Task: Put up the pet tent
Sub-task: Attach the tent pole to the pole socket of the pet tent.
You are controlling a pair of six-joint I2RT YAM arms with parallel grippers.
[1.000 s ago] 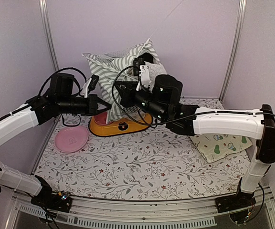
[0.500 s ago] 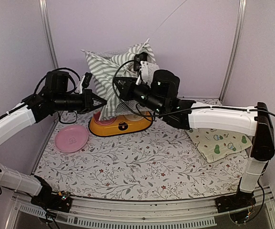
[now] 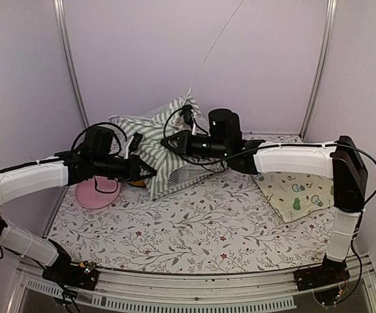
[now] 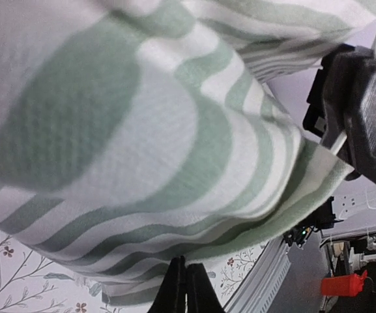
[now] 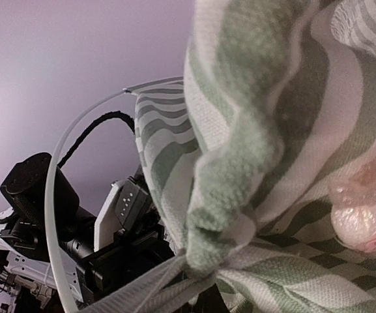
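— Top external: where's your tent [image 3: 165, 166]?
— Slumped at the back of the desk [image 3: 194, 228]. Your left tool [image 3: 151, 171] is clamped on its lower edge, your right tool [image 3: 165, 142] on an upper fold.

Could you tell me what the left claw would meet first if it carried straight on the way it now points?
The pet tent: the left claw, shut, points right into its striped fabric, its tips already at the lower edge and seemingly pinching it. Nothing shows between them.
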